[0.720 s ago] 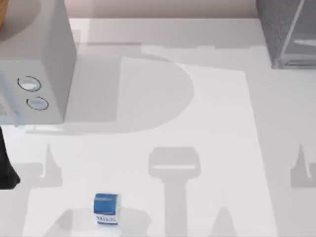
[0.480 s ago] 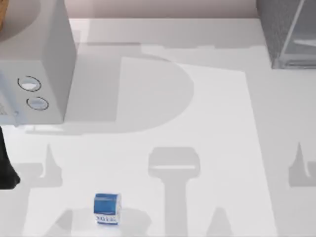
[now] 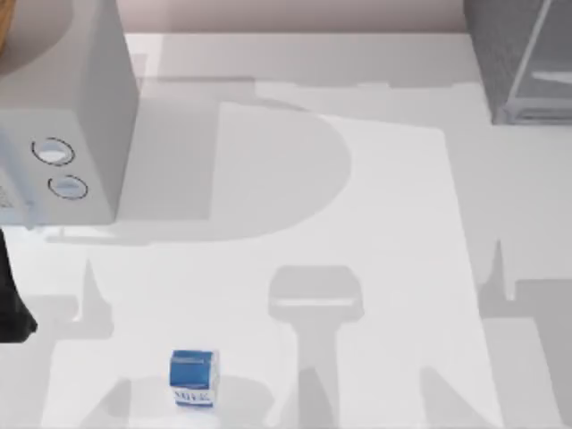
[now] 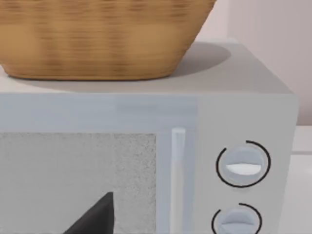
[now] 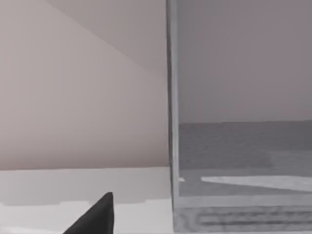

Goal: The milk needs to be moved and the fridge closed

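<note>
The milk, a small carton with a blue top and a white printed lower part, stands upright near the table's front edge, left of centre, with nothing touching it. The fridge, a dark speckled grey box with a paler glassy door panel, sits at the back right corner. In the right wrist view the fridge is close ahead, and my right gripper shows as a dark wedge beside the door's edge. My left gripper shows as a dark wedge in front of the microwave, far from the milk.
A smooth light grey microwave with two round dials fills the back left. A woven basket rests on top of it. A dark part of my left arm sits at the left edge. A pale wall runs behind the table.
The right arm's shadow on the table has shifted left and grown larger along the right side. The milk, the fridge and the left arm have not moved.
</note>
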